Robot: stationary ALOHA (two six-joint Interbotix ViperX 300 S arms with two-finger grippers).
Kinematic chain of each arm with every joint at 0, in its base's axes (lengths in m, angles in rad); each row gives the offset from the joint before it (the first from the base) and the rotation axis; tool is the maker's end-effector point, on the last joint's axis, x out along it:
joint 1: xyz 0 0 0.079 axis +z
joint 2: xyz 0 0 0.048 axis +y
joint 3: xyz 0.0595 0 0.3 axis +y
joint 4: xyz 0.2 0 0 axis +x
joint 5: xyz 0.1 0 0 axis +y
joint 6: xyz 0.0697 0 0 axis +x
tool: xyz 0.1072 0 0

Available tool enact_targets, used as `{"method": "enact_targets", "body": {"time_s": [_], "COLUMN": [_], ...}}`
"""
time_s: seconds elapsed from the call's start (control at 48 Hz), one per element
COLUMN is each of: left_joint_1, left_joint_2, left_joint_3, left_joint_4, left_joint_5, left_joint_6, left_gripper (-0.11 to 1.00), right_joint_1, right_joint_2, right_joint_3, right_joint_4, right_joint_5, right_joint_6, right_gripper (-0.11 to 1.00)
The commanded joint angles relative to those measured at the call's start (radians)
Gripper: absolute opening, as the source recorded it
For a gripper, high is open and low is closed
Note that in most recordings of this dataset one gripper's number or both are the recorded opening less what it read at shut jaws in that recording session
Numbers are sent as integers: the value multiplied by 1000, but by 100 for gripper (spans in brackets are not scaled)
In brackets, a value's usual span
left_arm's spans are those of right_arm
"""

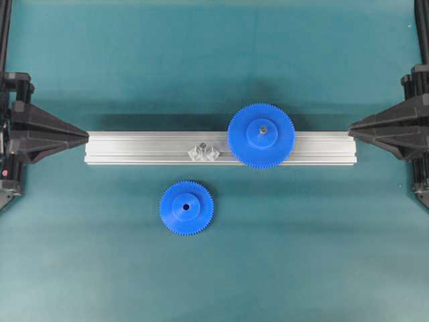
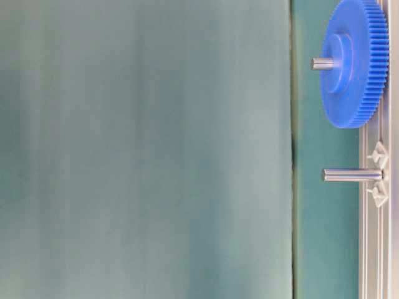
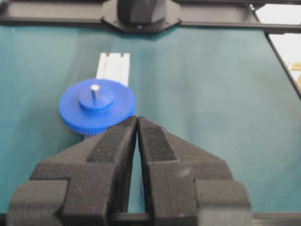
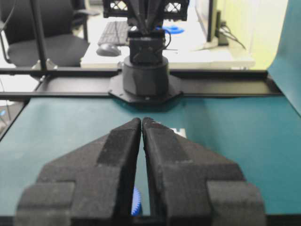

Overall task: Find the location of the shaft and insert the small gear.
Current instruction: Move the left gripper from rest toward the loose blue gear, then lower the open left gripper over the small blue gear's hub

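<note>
The small gear (image 1: 186,208), bright blue with a dark centre hole, lies flat on the teal mat in front of the aluminium rail (image 1: 134,147). The shaft (image 1: 200,145) stands on the rail on a shiny faceted base, and the table-level view shows it as a bare pin (image 2: 352,175). A larger blue gear (image 1: 261,135) sits on another pin to its right, also seen as the larger gear (image 3: 96,106). My left gripper (image 1: 86,136) rests shut at the rail's left end, fingertips together (image 3: 137,120). My right gripper (image 1: 351,127) rests shut at the right end, tips together (image 4: 141,121). Neither holds anything.
Black frame bars (image 3: 211,21) border the mat's far edges. The opposite arm's base (image 4: 146,75) stands beyond the mat in the right wrist view, with a desk and chair behind it. Bare teal mat surrounds the rail and the gears.
</note>
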Motion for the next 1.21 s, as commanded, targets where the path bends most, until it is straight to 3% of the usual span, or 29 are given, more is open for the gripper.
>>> {"method": "enact_targets", "body": {"time_s": [0.0,0.063,0.104,0.188,0.417,0.876,1.001,1.188], "left_joint_1": [-6,-5,-5,-8,-28,-67,-91,-110], "left_joint_2": [5,6,6,12,80,368,440,529], "left_joint_3": [-5,-12,-18,-38,-120,-278,-310,-351], "left_joint_4": [11,11,11,11,12,11,12,11], "left_joint_5": [-6,-6,-6,18,201,316,328,333], "left_joint_6": [-26,-49,-63,-83,-69,-57,-57,-67], "left_gripper": [11,14,9,1,1,4,18,71], "right_joint_1": [6,6,6,6,9,3,3,3], "right_joint_2": [9,6,5,5,5,2,-15,-41], "right_joint_3": [-14,-8,-11,-26,-104,-133,-129,-126], "right_joint_4": [5,29,37,40,37,21,23,21], "right_joint_5": [-2,41,86,175,376,485,517,531], "right_joint_6": [3,12,26,58,94,94,94,94], "right_gripper": [16,23,26,18,14,14,14,14]}}
